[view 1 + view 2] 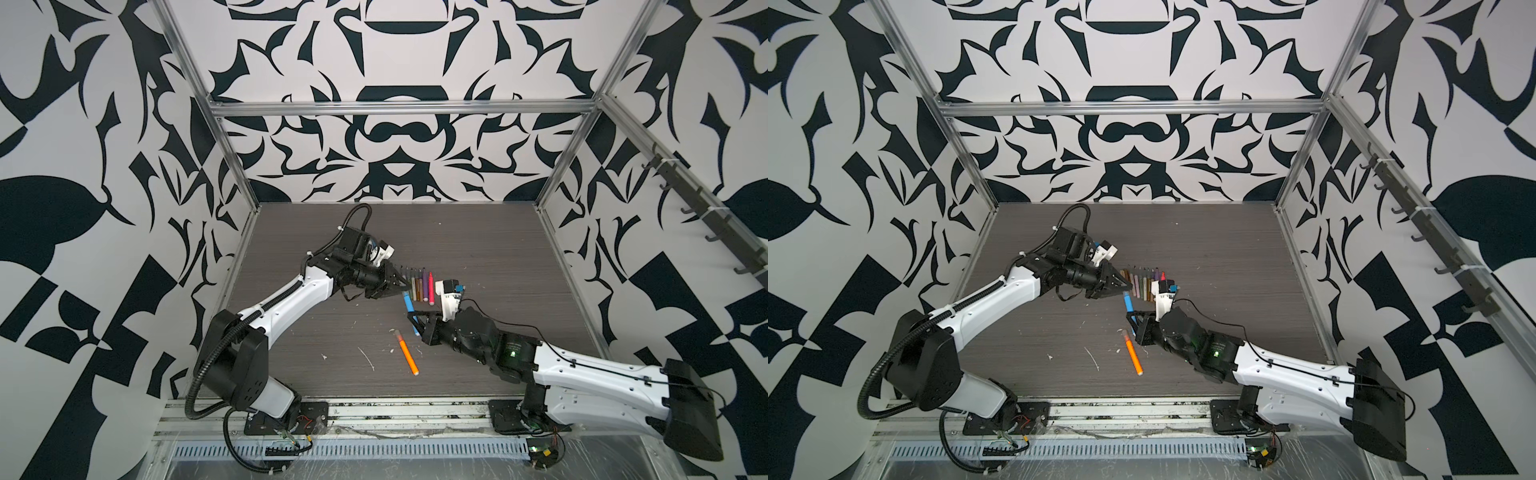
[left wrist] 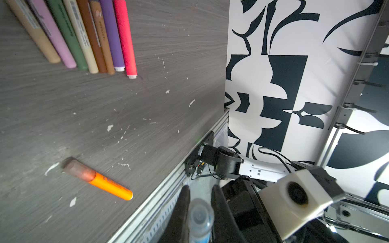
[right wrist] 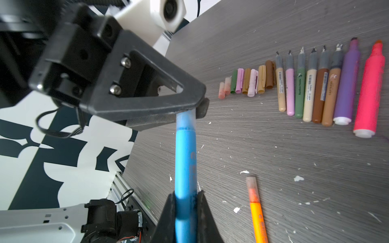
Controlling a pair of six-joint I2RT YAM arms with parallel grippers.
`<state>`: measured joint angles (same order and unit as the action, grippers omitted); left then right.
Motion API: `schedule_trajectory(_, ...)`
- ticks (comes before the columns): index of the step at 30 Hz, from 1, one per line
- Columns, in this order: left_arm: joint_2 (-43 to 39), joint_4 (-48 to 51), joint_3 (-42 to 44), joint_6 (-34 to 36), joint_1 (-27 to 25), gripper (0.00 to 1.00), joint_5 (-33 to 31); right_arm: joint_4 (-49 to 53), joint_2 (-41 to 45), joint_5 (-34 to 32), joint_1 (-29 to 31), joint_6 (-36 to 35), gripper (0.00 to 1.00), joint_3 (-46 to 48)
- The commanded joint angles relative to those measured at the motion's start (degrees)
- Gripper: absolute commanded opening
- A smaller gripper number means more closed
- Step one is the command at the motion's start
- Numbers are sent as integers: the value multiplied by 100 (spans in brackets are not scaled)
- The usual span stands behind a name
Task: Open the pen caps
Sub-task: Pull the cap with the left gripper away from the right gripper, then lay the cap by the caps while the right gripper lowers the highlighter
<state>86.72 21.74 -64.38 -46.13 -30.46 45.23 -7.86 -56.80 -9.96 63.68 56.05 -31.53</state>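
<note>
The left gripper is clamped on the blue cap. The right gripper pinches the blue pen by its barrel, so the pen spans between them over the middle of the table. Bare board lies far back and to the right, and the front rail runs near. Just behind, eight uncapped pens lie in a row beside eight loose caps. One capped orange pen lies in front, apart.
</note>
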Motion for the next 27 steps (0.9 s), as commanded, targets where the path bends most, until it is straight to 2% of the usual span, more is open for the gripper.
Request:
schedule_trajectory(1, 22, -1041, -257, 267, 910, 0, -1417, 1693, 297, 565, 391, 283, 0, 358)
schedule_trajectory(12, 164, -1154, -171, 159, 1182, 0, -1614, 1156, 120, 814, 410, 136, 0, 332)
schedule_trajectory(16, 97, -1295, -78, 34, 1023, 0, -1508, 1514, 95, 767, 349, 13, 0, 68)
schedule_trajectory(20, -180, -1174, 117, 109, 975, 0, -1754, 1709, -116, 928, 290, -229, 0, -251)
schedule_trajectory(27, -275, -705, -42, 370, 1547, 0, -1769, 1374, -630, 1286, 315, -168, 0, -238)
